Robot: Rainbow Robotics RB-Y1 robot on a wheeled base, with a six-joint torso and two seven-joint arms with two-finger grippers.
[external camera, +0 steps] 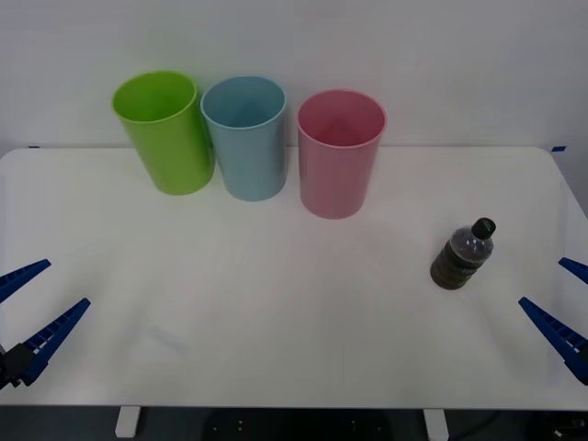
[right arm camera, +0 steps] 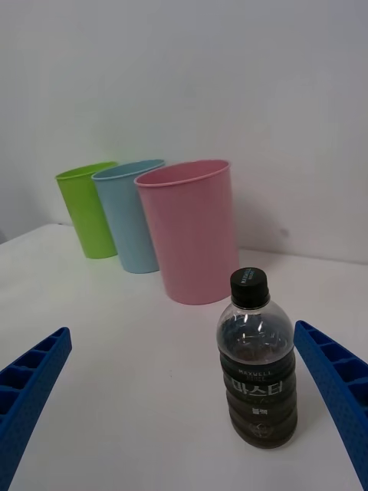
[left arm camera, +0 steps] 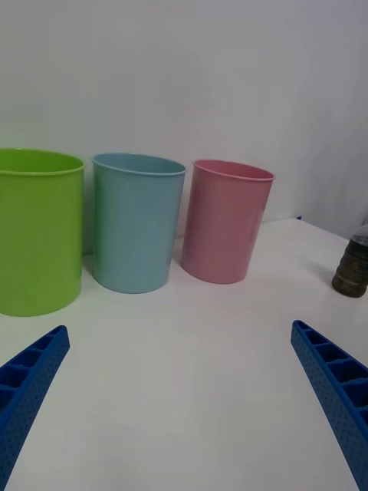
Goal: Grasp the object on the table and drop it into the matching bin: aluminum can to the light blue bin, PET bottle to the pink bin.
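The PET bottle (external camera: 464, 254), small, ribbed and clear with dark contents and a black cap, stands upright on the white table (external camera: 276, 322) at the right. The pink bin (external camera: 339, 153) stands at the back, with the light blue bin (external camera: 244, 138) to its left. My right gripper (external camera: 542, 281) hangs open at the table's right edge, just short of the bottle. In the right wrist view the bottle (right arm camera: 257, 368) stands ahead of the open gripper (right arm camera: 182, 330), in front of the pink bin (right arm camera: 192, 230). Over the left front edge my left gripper (external camera: 66, 283) is open and holds nothing.
A lime green bin (external camera: 165, 133) stands left of the light blue one; the three bins form a row near the back wall. The left wrist view looks at the row from the green bin (left arm camera: 38, 230) to the pink bin (left arm camera: 226, 222), with the bottle (left arm camera: 353, 268) far off.
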